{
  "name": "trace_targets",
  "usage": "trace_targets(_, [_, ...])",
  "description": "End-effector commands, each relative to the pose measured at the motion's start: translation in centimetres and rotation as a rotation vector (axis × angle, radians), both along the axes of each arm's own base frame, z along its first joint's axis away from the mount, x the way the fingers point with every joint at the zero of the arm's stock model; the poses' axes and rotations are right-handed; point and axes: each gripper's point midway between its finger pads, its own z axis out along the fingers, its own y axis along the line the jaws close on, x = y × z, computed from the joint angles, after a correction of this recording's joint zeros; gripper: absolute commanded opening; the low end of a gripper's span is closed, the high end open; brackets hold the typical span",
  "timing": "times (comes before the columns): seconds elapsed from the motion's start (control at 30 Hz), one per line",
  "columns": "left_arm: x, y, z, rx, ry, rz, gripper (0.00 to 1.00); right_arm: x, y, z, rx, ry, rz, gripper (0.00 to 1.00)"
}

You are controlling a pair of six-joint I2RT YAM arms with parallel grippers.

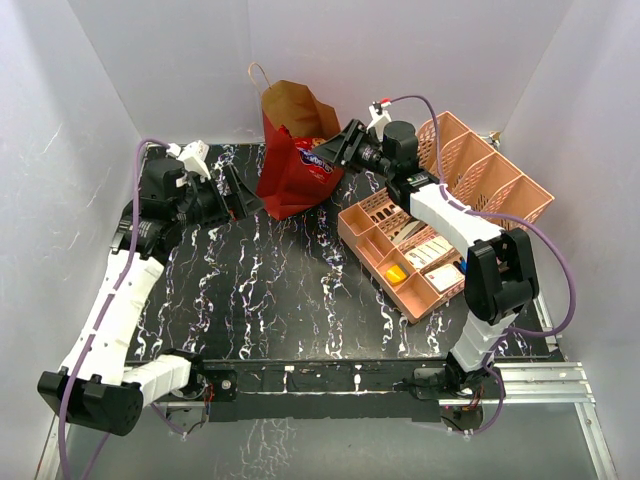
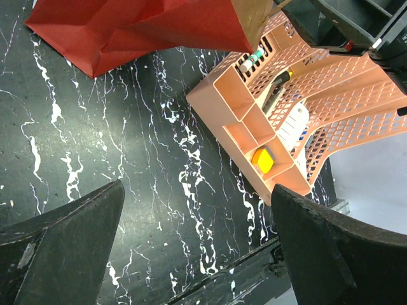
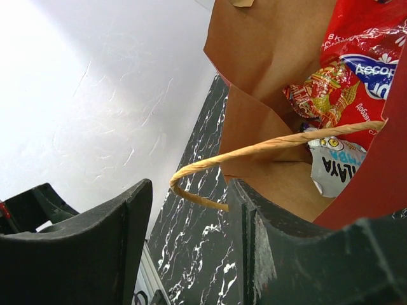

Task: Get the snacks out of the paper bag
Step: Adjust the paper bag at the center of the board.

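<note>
Right fingers point(image 3: 95, 241) stand partly apart; the loop of the handle point(image 3: 254, 151) lies in the gap, not pinched. Just beyond, in the mouth of the bag point(image 1: 290, 170): chip bag point(image 3: 356, 38) and packets point(image 3: 334, 168), all inside. The bag sits at the far side of the table point(image 1: 280, 290). The organizer point(image 1: 470, 160) crowds in just to its right. Left fingers point(image 2: 63, 248) are wide, holding nothing, above the table near the bag's base.

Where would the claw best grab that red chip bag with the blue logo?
Probably by the crinkly top edge of the chip bag, which shows in the open mouth of the paper bag. Come from the right, where that mouth faces the right claw, slipping past the looped handle crossing it.
</note>
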Motion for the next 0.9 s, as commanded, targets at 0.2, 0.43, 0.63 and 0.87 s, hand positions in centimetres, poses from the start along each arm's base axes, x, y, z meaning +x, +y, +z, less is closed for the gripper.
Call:
trace_targets(0.2, [-0.3, 0.1, 2.5, -0.003, -0.055, -0.01, 0.98, 1.5, 0.7, 3.0, -0.054, -0.117, -0.005, 0.5])
trace_targets(0.43, [-0.1, 0.2, 2.7, 0.001, -0.049, 0.0, 0.98, -0.6, 4.5, 5.5, 0.007, -0.14, 0.115, 0.21])
trace_targets(0.63, [0.4, 1.0, 3.5, 0.041, -0.067, 0.038, 0.98, -5.1, 8.2, 7.5, 0.143, -0.1, 0.298, 0.07])
trace_targets(0.87, [0.4, 2.0, 5.0, 0.069, -0.104, 0.085, 0.98, -11.8, 11.7, 6.8, 0.134, -0.069, 0.506, 0.07])
